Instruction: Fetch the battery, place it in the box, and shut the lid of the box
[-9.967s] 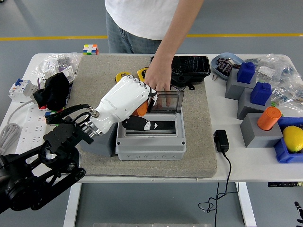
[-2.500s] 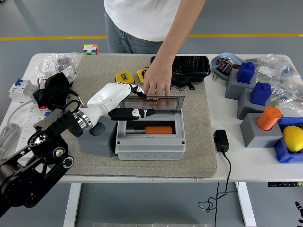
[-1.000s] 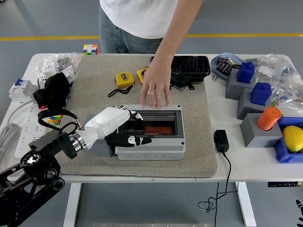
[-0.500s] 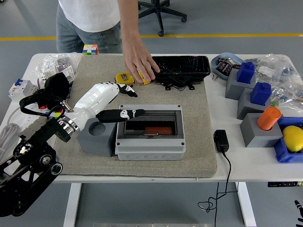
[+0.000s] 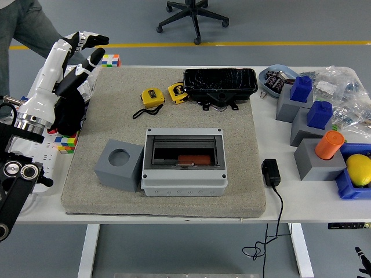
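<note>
We see the grey box (image 5: pixel 184 164) sitting near the middle of the tan mat (image 5: pixel 116 104), its dark see-through lid (image 5: pixel 184 153) down flat over the compartment, and through that lid the orange battery (image 5: pixel 193 159) shows lying inside. Touching the box at its 9 o'clock stands a grey block (image 5: pixel 117 166) with a round hole in its top. Toward 12 o'clock from the box lie two yellow tape measures (image 5: pixel 152 96) and a black tray (image 5: pixel 221 82); at 3 o'clock, off the mat, lies a black adapter (image 5: pixel 271 172) with its cord running over the table's near edge. Further toward 2 o'clock we find grey stands carrying blue blocks (image 5: pixel 301 88) and an orange cylinder (image 5: pixel 329 143), with a yellow lemon (image 5: pixel 359 169) in a blue bin. Nothing lies on top of the box. Our left hand (image 5: pixel 72 61) is raised well away at 10 o'clock, above the table's left edge, its white forearm tilted up and the dark-tipped fingers (image 5: pixel 95 39) spread loosely, holding nothing. At the top left corner a person's trouser leg (image 5: pixel 23 26) shows.
</note>
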You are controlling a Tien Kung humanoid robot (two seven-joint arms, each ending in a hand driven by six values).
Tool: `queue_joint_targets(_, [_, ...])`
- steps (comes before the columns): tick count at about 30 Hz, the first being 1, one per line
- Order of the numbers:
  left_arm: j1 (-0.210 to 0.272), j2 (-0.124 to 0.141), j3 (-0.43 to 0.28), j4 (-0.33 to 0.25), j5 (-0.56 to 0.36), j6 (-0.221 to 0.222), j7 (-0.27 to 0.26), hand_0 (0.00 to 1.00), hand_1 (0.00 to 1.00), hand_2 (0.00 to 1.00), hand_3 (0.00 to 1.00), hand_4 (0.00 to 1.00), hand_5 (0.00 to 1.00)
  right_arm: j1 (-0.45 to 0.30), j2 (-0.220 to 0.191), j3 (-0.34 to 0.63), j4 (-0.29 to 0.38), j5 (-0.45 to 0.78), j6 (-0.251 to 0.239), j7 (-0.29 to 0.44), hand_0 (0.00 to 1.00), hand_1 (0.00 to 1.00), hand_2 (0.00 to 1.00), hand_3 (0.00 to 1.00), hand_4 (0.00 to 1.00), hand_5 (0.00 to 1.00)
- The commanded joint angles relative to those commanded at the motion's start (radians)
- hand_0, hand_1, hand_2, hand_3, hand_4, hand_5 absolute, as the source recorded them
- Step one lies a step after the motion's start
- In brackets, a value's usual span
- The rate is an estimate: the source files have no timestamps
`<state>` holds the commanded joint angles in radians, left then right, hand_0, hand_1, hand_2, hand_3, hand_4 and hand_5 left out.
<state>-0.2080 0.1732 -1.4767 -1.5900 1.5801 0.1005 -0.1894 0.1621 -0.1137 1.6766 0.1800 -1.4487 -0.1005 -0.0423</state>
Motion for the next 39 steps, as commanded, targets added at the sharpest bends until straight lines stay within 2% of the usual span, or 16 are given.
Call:
queue_joint_targets(4, [0.028, -0.002, -0.064, 0.0, -0.15, -0.025, -0.023, 0.775, 0.792, 0.753, 0.709, 0.998, 0.998, -0.005, 0.006, -0.003, 0.0, -0.001, 0.001, -0.001, 0.828, 0.795, 0.776, 0.817, 0.998, 0.98])
queue_joint_targets(5, [0.036, -0.001, -0.078, 0.002, -0.182, -0.032, -0.028, 0.795, 0.826, 0.777, 0.739, 0.998, 0.998, -0.007, 0.007, -0.003, 0.0, -0.003, 0.001, -0.001, 0.828, 0.795, 0.776, 0.817, 0.998, 0.979])
queue_joint_targets(10, [0.072, 0.009, -0.133, 0.014, -0.289, -0.054, -0.044, 0.795, 0.826, 0.777, 0.739, 0.998, 0.998, -0.016, 0.013, 0.0, 0.0, -0.006, 0.002, -0.001, 0.828, 0.795, 0.776, 0.817, 0.998, 0.979])
queue_joint_targets(11, [0.08, 0.01, -0.144, 0.018, -0.318, -0.061, -0.048, 0.82, 0.863, 0.804, 0.755, 0.998, 0.998, -0.019, 0.016, 0.001, 0.0, -0.007, 0.002, -0.001, 0.828, 0.799, 0.777, 0.817, 0.998, 0.978])
queue_joint_targets(16, [0.115, 0.004, -0.164, 0.027, -0.376, -0.074, -0.049, 0.82, 0.863, 0.804, 0.755, 0.998, 0.998, -0.032, 0.028, 0.002, 0.0, -0.016, 0.004, -0.002, 0.828, 0.799, 0.777, 0.817, 0.998, 0.978])
queue_joint_targets(22, [0.163, 0.004, -0.162, 0.047, -0.418, -0.1, -0.029, 0.827, 0.869, 0.807, 0.766, 0.998, 0.998, -0.031, 0.031, -0.007, 0.0, -0.012, 0.004, 0.001, 0.829, 0.799, 0.777, 0.817, 0.998, 0.978])
queue_joint_targets(28, [0.165, 0.001, -0.166, 0.054, -0.407, -0.127, -0.005, 0.82, 0.87, 0.81, 0.774, 0.998, 0.998, -0.023, 0.029, -0.009, 0.0, -0.013, 0.004, -0.002, 0.828, 0.8, 0.777, 0.818, 0.998, 0.977])
queue_joint_targets(29, [0.166, 0.001, -0.167, 0.053, -0.395, -0.134, 0.002, 0.823, 0.877, 0.828, 0.795, 0.998, 0.914, -0.023, 0.03, -0.009, 0.0, -0.013, 0.004, -0.001, 0.829, 0.802, 0.779, 0.818, 0.998, 0.973])
queue_joint_targets(34, [0.162, -0.002, -0.164, 0.057, -0.359, -0.148, 0.018, 0.823, 0.877, 0.828, 0.795, 0.998, 0.914, -0.021, 0.023, -0.031, 0.0, 0.006, 0.004, -0.001, 0.829, 0.802, 0.779, 0.818, 0.998, 0.973])
queue_joint_targets(35, [0.162, -0.004, -0.162, 0.057, -0.354, -0.149, 0.019, 0.83, 0.888, 0.848, 0.811, 0.998, 0.755, -0.022, 0.022, -0.033, 0.0, 0.006, 0.004, -0.001, 0.829, 0.805, 0.78, 0.818, 0.998, 0.973])
queue_joint_targets(39, [0.162, -0.006, -0.149, 0.057, -0.334, -0.149, 0.026, 0.83, 0.888, 0.848, 0.811, 0.998, 0.755, -0.031, 0.019, -0.036, 0.0, 0.009, 0.006, 0.0, 0.829, 0.805, 0.78, 0.818, 0.998, 0.973])
